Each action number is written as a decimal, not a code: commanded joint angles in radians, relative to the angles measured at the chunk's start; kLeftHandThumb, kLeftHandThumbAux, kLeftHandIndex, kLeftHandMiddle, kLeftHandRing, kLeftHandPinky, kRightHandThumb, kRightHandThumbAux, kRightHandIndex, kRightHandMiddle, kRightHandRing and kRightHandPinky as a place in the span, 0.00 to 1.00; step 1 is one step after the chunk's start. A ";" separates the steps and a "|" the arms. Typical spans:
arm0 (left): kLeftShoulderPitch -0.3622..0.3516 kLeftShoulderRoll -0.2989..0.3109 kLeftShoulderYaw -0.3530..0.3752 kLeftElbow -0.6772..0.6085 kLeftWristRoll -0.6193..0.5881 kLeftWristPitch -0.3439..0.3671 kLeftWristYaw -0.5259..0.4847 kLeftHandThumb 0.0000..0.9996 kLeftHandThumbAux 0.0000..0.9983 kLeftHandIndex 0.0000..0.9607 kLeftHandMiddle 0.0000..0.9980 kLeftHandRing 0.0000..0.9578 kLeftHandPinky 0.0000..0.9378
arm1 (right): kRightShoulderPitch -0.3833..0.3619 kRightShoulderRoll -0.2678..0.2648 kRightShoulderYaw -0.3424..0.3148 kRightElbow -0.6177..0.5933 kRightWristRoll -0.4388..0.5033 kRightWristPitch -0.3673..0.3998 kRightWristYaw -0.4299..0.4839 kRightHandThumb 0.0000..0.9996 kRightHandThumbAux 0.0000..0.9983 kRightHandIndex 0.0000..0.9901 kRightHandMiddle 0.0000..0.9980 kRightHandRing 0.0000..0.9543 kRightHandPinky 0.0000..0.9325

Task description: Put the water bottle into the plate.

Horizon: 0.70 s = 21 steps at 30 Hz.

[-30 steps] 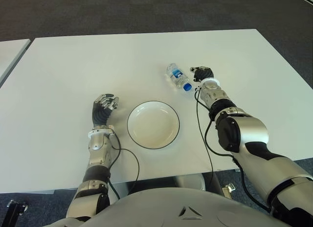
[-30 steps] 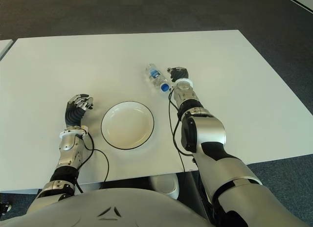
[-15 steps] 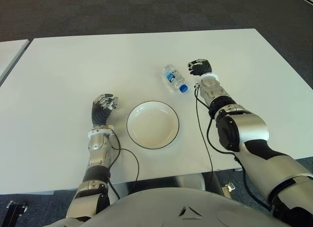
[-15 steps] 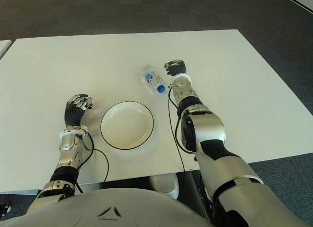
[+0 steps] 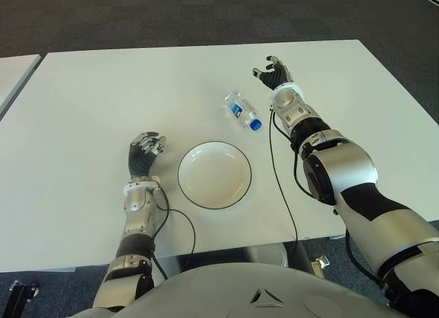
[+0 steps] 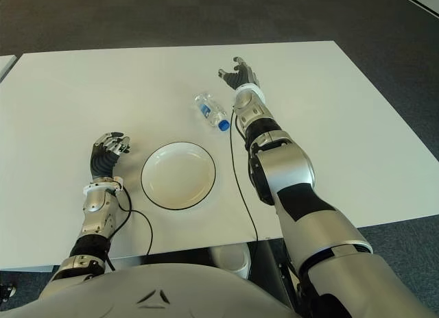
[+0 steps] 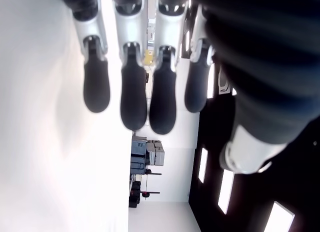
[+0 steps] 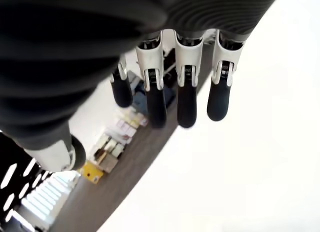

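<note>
A small clear water bottle [image 5: 243,110] with a blue cap and blue label lies on its side on the white table [image 5: 96,92], just beyond the white plate [image 5: 214,174] with a dark rim. My right hand [image 5: 274,72] is raised beyond and to the right of the bottle, apart from it, fingers spread and holding nothing. The right wrist view shows those fingers [image 8: 186,97] extended over bare table. My left hand [image 5: 144,152] shows to the left of the plate, fingers relaxed and empty.
A black cable [image 5: 280,174] runs from my right wrist down past the plate's right side to the table's near edge. A second table's corner [image 5: 14,71] shows at far left. Dark carpet lies beyond the far edge.
My right hand has drawn away from the bottle, moving farther up the table and opening its fingers. The bottle has shifted slightly left. The left hand has not moved.
</note>
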 commanded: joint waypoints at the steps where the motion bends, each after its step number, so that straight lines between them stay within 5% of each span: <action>1: 0.050 -0.013 -0.003 0.019 0.016 0.053 0.027 0.71 0.71 0.45 0.60 0.59 0.59 | -0.009 0.003 0.048 0.021 -0.041 0.035 0.032 0.35 0.38 0.00 0.00 0.00 0.00; 21: 0.075 -0.016 -0.004 -0.006 0.010 0.056 0.028 0.71 0.71 0.45 0.60 0.60 0.59 | -0.074 0.084 0.119 0.023 -0.080 0.095 0.045 0.48 0.28 0.00 0.00 0.00 0.00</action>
